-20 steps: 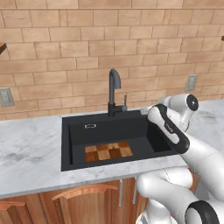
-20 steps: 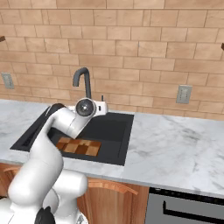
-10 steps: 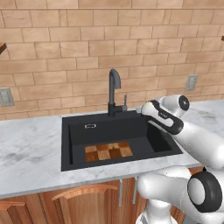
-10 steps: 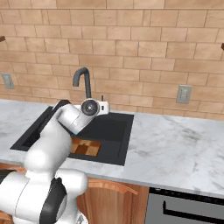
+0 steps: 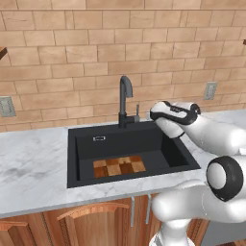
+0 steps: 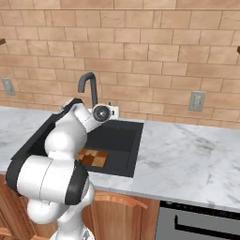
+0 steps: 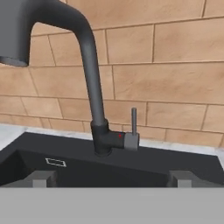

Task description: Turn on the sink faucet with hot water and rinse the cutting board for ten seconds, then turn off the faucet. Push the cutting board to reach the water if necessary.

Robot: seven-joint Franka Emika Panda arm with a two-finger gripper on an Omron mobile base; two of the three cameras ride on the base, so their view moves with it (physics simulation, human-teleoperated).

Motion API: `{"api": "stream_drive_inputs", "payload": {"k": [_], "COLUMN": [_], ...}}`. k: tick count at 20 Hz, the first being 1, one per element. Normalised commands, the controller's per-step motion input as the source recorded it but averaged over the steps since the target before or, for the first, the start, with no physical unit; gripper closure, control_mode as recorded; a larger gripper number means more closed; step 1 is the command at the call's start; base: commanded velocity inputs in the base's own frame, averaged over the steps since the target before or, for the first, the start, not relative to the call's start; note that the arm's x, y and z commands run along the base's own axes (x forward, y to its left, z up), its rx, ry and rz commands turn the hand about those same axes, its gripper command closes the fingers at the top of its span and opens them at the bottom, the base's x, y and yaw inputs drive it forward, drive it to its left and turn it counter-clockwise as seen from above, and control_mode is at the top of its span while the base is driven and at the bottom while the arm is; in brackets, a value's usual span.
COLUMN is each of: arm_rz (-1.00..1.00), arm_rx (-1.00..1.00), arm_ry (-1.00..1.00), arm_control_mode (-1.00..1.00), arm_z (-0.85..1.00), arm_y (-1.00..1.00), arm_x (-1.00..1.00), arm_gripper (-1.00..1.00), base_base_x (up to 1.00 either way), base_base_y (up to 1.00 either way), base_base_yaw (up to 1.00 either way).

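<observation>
Facing the faucet (image 7: 94,87) close up: tall dark grey gooseneck, curved spout, thin grey lever (image 7: 133,122) standing upright on its right side, small red mark at the lever's base. It rises from the back rim of the matte black sink (image 5: 168,151). Checkerboard cutting board (image 5: 119,166) lies flat on the basin floor, toward the front. Gripper (image 7: 111,178) spread wide open, holding nothing, near the lever.

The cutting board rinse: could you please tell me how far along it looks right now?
Nothing looks done: no water runs from the faucet, and the cutting board lies on the sink floor. In hand: the open gripper faces the upright lever handle, not touching it. Left: hot water on, rinse, perhaps push the board under the spout, water off.
</observation>
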Motion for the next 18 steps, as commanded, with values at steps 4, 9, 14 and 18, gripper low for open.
{"api": "stream_drive_inputs", "payload": {"k": [4, 9, 14, 18], "arm_rz": [0.0, 0.0, 0.0, 0.0], "arm_rx": [0.02, 0.01, 0.01, 0.02], "arm_ry": [-0.07, -0.09, -0.11, -0.13], "arm_control_mode": [-1.0, -1.0, -1.0, -1.0], "arm_z": [-0.15, -0.19, -0.21, -0.22], "arm_y": [0.0, 0.0, 0.0, 0.0], "arm_x": [0.39, 0.34, 0.27, 0.23], "arm_gripper": [-1.0, -1.0, -1.0, -1.0], "base_base_x": [0.0, 0.0, 0.0, 0.0], "base_base_y": [0.0, 0.0, 0.0, 0.0], "base_base_yaw": [0.0, 0.0, 0.0, 0.0]}}
